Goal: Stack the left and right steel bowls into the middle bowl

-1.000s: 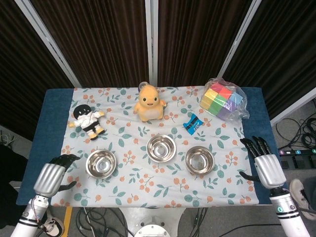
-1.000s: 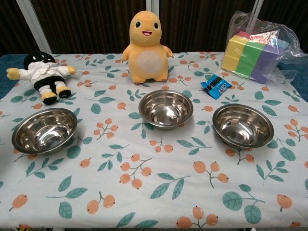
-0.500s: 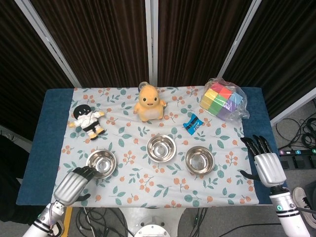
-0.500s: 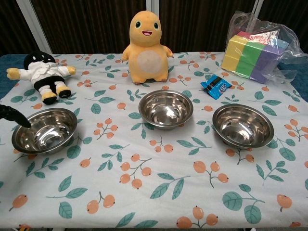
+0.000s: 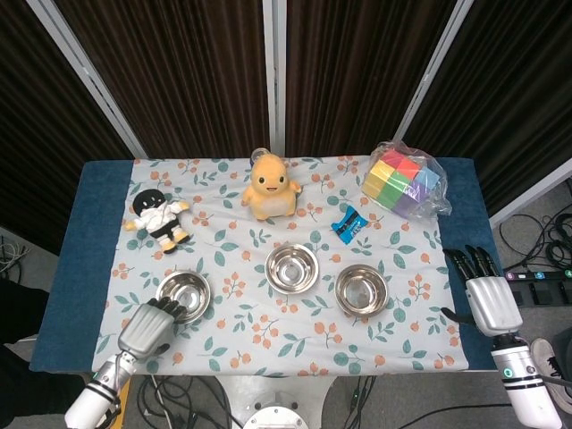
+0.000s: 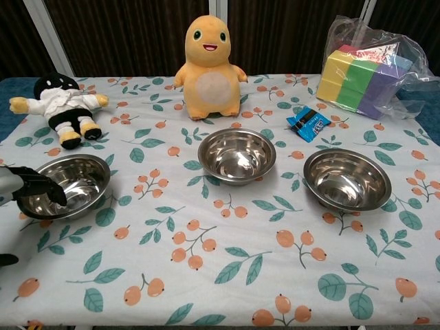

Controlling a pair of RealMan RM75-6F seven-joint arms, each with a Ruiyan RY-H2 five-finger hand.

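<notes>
The left hand point(image 5: 146, 327) sits at the left bowl's point(image 5: 183, 296) near rim, fingers point(image 6: 38, 187) spread over the edge but gripping nothing yet — likely lining up a lift toward the middle bowl point(image 5: 292, 267). The right hand point(image 5: 487, 299) waits open beside the surface; the right bowl point(image 5: 361, 290) sits untouched.

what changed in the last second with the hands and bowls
The left robot hand moved in from the table's left edge to the left steel bowl, its dark fingers now over the near rim. The right robot hand drew back slightly, open. The three bowls, toys and bagged blocks stayed put.
</notes>
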